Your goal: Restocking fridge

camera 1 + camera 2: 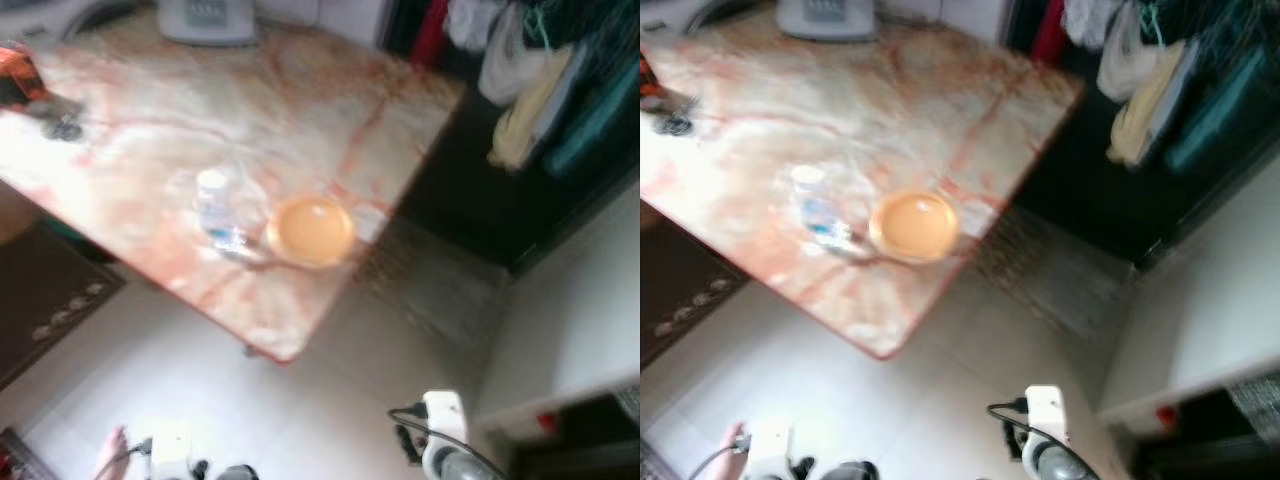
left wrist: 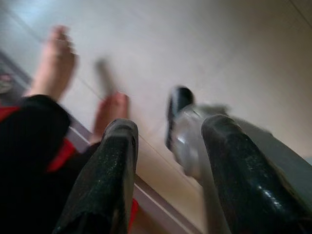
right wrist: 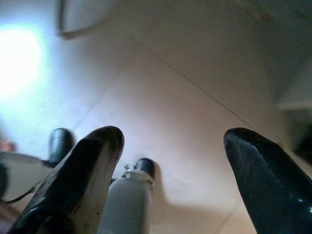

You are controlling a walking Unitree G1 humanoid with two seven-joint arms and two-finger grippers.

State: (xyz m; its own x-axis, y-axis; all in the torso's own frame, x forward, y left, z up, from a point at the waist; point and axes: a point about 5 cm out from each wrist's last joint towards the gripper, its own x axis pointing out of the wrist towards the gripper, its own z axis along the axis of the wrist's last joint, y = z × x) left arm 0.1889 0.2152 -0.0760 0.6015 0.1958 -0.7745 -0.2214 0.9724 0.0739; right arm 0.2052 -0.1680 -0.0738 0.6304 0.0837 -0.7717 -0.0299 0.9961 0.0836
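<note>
While hanging low over the floor, both empty: left claw (image 2: 168,161) narrowly parted, right claw (image 3: 168,161) wide; bottle (image 1: 217,212) upright ahead on tabletop (image 1: 130,140), nearer left.

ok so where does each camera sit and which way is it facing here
Left eye view: head camera, looking down at the marble table, water bottle and orange bowl.
Right eye view: the other head camera, sharing that same scene.
Left wrist view: along the open left gripper at the floor and a person's bare feet.
Right wrist view: along the open right gripper at the floor.
</note>
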